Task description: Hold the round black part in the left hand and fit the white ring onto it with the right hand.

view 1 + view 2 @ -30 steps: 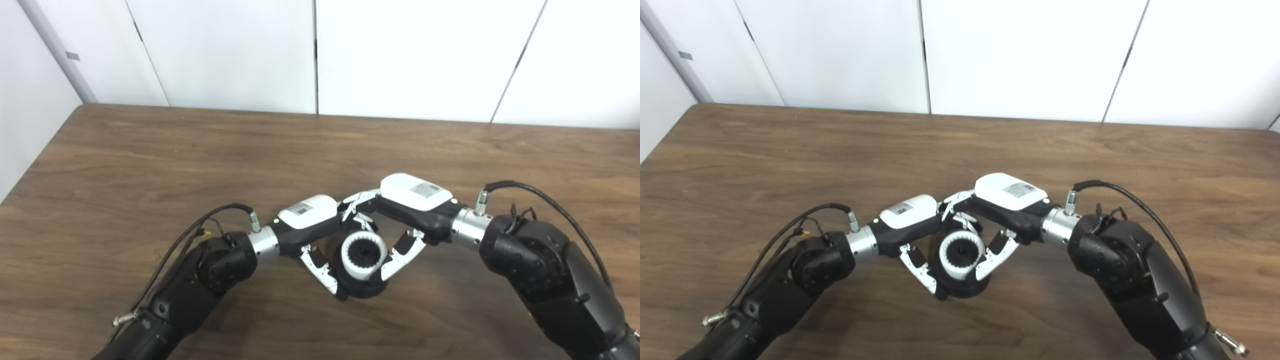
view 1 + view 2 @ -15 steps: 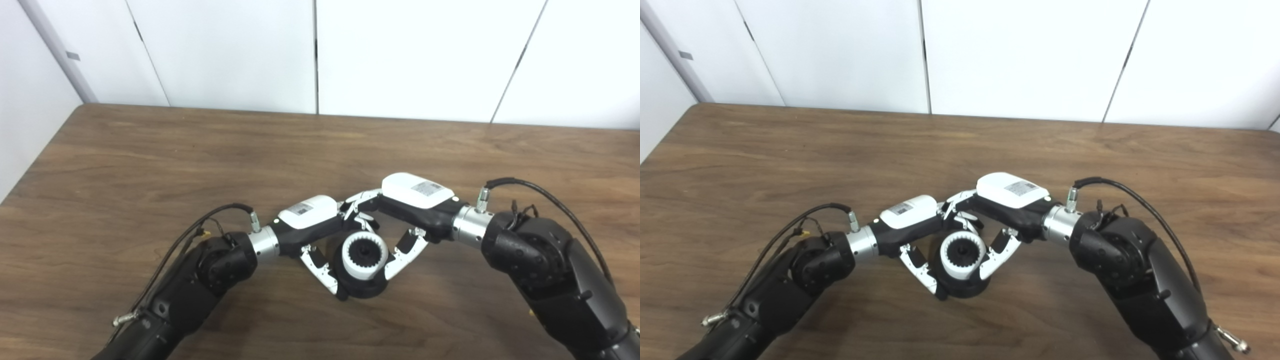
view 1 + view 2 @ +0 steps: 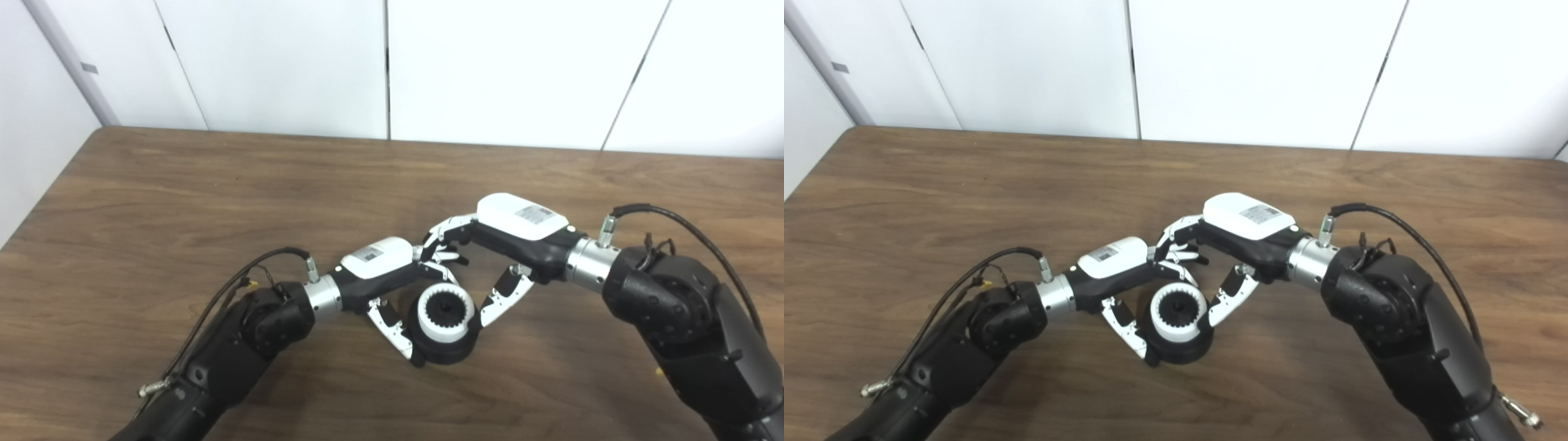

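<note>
The round black part (image 3: 446,349) is sitting on the brown wooden worktop (image 3: 184,196), near its front edge and midway between the two arms, with the white ring (image 3: 446,313) already lying seated on top of it, its toothed inner edge facing up around a dark centre. The left robot hand (image 3: 392,278) is reaching in from the left and is clamping the black part: its thumb is running down the part's left flank to the base, while its fingers (image 3: 438,268) are curling behind the part at the far side. The right robot hand (image 3: 502,242) is hanging just to the right of the assembly and somewhat above it, its fingers apart and gripping nothing; its thumb (image 3: 499,301) is slanting down toward the ring's right side, its tip just beside the ring, though contact cannot be judged from either view. The right hand's remaining fingers (image 3: 1176,242) are arching above the left hand's fingers, close to them, behind the ring. A white panelled wall (image 3: 490,67) is standing behind the far edge of the worktop.
</note>
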Action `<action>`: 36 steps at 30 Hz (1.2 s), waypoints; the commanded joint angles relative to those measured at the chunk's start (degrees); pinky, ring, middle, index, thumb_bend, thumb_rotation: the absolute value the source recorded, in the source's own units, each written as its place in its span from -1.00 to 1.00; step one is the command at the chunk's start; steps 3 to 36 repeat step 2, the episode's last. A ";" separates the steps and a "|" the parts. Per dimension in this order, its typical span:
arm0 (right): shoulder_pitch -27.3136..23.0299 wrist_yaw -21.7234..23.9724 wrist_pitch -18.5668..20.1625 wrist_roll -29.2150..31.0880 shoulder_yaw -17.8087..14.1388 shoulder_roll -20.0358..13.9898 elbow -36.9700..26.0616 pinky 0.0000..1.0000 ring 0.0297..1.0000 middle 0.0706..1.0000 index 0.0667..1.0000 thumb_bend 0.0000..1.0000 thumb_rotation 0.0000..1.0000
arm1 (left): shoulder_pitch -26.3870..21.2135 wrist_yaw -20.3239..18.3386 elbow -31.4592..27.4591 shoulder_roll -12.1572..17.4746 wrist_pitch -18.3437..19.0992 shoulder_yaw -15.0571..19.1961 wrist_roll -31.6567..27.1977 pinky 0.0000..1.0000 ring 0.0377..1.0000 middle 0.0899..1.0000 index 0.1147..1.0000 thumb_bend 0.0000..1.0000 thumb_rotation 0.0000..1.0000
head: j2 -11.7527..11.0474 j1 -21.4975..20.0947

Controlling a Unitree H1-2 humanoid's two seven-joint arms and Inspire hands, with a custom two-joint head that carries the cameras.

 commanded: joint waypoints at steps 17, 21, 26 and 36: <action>-2.15 -2.62 -1.29 1.78 -2.22 -0.27 -1.72 0.32 0.49 0.56 0.33 0.58 -0.63 | -0.58 -1.38 0.20 0.36 0.52 -0.25 0.14 0.87 0.99 0.87 -0.16 0.04 -0.84 | 0.02 0.02; -2.15 -2.62 -1.29 1.78 -2.22 -0.27 -1.72 0.32 0.49 0.56 0.33 0.58 -0.63 | -0.58 -1.38 0.20 0.36 0.52 -0.25 0.14 0.87 0.99 0.87 -0.16 0.04 -0.84 | 0.02 0.02; -2.15 -2.62 -1.29 1.78 -2.22 -0.27 -1.72 0.32 0.49 0.56 0.33 0.58 -0.63 | -0.58 -1.38 0.20 0.36 0.52 -0.25 0.14 0.87 0.99 0.87 -0.16 0.04 -0.84 | 0.02 0.02; -2.15 -2.62 -1.29 1.78 -2.22 -0.27 -1.72 0.32 0.49 0.56 0.33 0.58 -0.63 | -0.58 -1.38 0.20 0.36 0.52 -0.25 0.14 0.87 0.99 0.87 -0.16 0.04 -0.84 | 0.02 0.02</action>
